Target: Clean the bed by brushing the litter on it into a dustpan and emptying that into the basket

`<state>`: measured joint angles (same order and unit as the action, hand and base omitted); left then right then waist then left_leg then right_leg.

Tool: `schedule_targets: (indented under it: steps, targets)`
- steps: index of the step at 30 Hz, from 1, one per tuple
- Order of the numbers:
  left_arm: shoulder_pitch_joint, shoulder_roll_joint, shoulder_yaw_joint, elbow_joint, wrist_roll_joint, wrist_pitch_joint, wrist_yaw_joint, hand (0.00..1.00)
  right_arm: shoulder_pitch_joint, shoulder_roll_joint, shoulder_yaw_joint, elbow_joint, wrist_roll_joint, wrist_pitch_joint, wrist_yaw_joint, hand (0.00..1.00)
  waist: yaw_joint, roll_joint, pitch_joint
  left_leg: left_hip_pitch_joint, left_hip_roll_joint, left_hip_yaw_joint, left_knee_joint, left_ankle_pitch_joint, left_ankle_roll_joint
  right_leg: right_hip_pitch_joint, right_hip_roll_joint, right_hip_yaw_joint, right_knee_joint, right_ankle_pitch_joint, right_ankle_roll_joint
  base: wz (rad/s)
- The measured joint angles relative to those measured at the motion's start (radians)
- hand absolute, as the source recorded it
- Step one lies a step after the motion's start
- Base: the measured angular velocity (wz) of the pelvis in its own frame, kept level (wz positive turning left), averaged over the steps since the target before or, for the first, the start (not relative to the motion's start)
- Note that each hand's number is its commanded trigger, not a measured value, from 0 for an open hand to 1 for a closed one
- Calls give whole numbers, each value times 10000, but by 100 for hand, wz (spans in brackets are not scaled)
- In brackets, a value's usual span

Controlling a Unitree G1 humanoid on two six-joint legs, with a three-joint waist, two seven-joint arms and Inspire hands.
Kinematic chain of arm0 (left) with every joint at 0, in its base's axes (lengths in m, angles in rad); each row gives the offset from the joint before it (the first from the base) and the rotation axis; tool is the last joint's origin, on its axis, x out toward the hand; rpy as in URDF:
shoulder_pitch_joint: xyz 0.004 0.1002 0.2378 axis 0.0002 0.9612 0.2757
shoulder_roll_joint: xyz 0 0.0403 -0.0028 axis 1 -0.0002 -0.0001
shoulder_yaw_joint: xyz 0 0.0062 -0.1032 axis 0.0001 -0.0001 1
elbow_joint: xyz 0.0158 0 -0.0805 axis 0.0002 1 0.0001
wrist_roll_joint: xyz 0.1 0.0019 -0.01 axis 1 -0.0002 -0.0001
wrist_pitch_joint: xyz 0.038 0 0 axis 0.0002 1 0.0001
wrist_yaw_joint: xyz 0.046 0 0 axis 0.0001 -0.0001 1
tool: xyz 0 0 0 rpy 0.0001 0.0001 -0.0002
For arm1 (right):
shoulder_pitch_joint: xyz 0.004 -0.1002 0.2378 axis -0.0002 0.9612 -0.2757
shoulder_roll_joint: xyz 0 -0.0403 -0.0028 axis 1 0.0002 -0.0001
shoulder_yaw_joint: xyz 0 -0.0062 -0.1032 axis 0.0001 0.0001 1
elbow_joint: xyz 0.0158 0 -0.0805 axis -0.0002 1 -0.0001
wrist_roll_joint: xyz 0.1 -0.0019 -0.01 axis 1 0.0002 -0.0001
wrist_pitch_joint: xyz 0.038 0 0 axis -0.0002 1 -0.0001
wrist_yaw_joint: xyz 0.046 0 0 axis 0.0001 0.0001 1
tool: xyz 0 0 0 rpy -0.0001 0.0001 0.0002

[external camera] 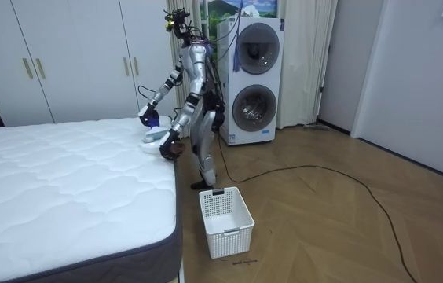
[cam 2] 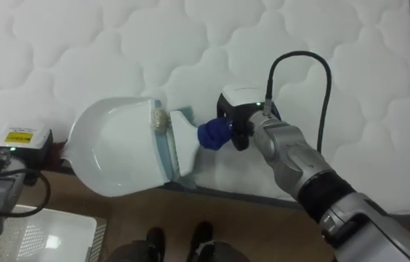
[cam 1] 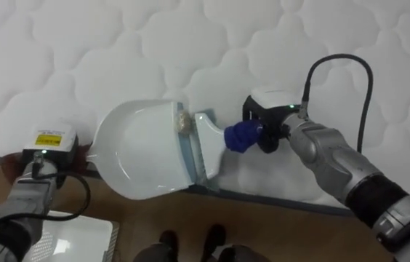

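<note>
- One hand, the right hand (cam 1: 269, 124), is curled round the blue handle of a brush (cam 1: 238, 135).
- The brush's pale head meets the lip of a white dustpan (cam 1: 139, 149) at the edge of the bed (cam 1: 190, 44).
- A small tan crumb (cam 1: 183, 122) sits there.
- The left hand (cam 1: 45, 149) is behind the dustpan. Its fingers are shut on the dustpan's handle.
- Its yellow sticker (cam 1: 49, 138) is too small to read.
</note>
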<state>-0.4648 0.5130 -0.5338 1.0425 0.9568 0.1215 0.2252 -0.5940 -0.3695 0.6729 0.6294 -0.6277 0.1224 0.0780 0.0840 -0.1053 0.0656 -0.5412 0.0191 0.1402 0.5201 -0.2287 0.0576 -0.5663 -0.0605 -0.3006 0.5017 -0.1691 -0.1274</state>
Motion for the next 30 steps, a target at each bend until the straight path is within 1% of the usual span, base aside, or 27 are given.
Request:
schedule_targets:
  steps: [3, 6, 11, 17, 25, 30]
  targets:
    - [-7, -51, -14, 0, -2, 21, -59, 100, 6, -9, 4, 39, 97, 1, -4, 100, -2, 96, -2, 7, 1, -1, 104, 0, 0, 14, -1, 3, 6, 0, 0, 0]
    - [-18, -166, -20, 18, -10, 116, -167, 100, 122, -29, 9, 40, 635, 1, -14, 100, -19, 208, -9, 19, -14, 2, 90, 0, 1, 14, -33, -7, 93, -19, 2, 0]
    - [-35, -221, -16, 66, -5, 150, -202, 100, 280, -25, 6, 44, 839, 1, -14, 100, -80, 278, -10, 36, -49, 10, 31, 0, -3, -29, -103, -2, 200, -127, -23, 1]
    - [-81, -221, -15, 102, 1, 249, -169, 100, 280, -92, -11, 44, 1143, -12, -18, 100, -151, 324, -8, 39, -58, -11, -55, 36, -58, -46, -107, -33, 180, -142, -52, 1]
    - [-136, -238, -4, 348, 5, 254, -87, 100, 279, -97, -7, -9, 1226, -100, 3, 100, -232, 348, -8, 40, -72, -5, -26, 74, -65, -63, -112, -21, 216, -154, -63, 0]
    - [-171, -259, 63, 460, 204, 253, -106, 100, 322, -149, -305, -698, 1171, -99, 290, 100, -268, 349, -7, 52, -85, 18, -4, 75, -66, -76, -141, -1, 243, -182, -72, 0]
